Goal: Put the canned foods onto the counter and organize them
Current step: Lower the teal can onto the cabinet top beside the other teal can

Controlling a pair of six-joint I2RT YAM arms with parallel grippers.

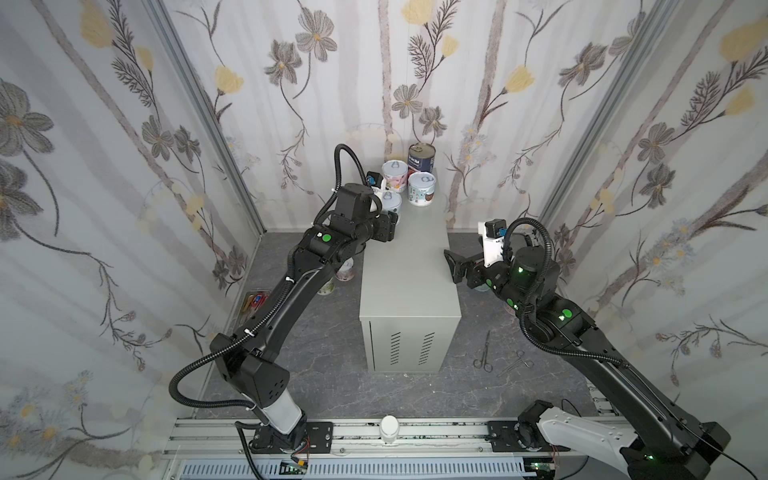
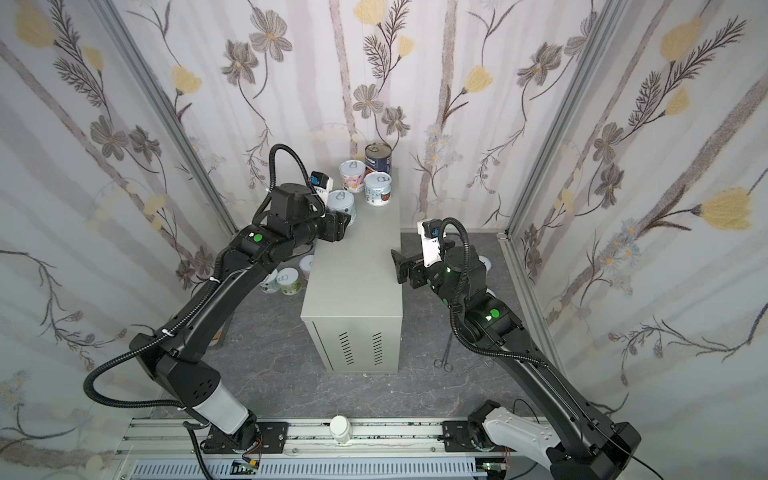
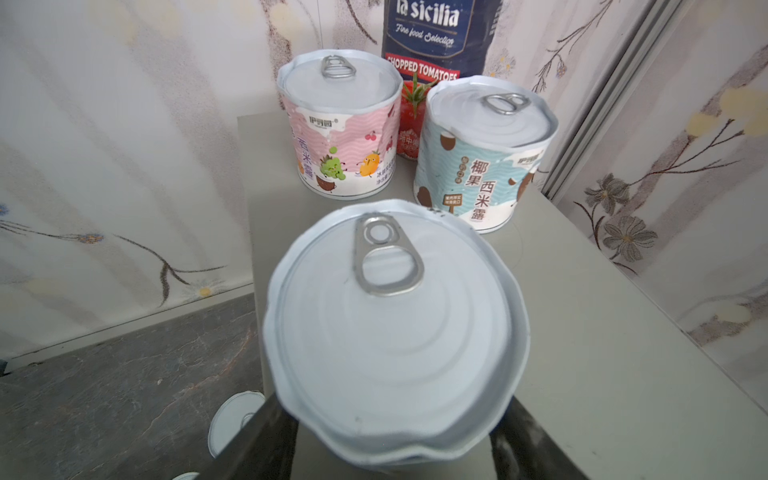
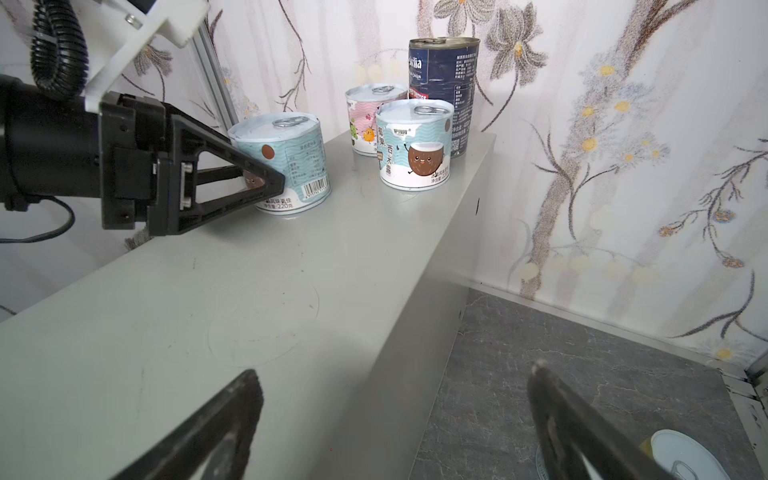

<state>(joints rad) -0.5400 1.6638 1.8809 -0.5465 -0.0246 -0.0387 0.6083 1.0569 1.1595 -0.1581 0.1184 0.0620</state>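
Note:
The counter (image 1: 409,266) (image 2: 353,266) is a tall grey box. At its far end stand a tall dark blue can (image 1: 420,158) (image 4: 444,83), a pink can (image 1: 395,174) (image 3: 340,137) and a teal coconut can (image 1: 422,189) (image 3: 478,158). A second teal can (image 1: 390,202) (image 3: 395,332) (image 4: 291,162) stands upright on the counter near its left edge, with my left gripper (image 3: 392,411) (image 4: 270,174) shut on its sides. My right gripper (image 1: 453,266) (image 4: 394,370) hangs open and empty over the counter's right edge. More cans (image 2: 291,280) (image 4: 681,457) stand on the floor on both sides.
Scissors (image 1: 485,353) and forceps (image 1: 517,361) lie on the dark marbled floor to the right of the counter. A small tray (image 1: 253,305) sits by the left wall. A white bottle (image 1: 389,428) stands on the front rail. Flowered walls close three sides.

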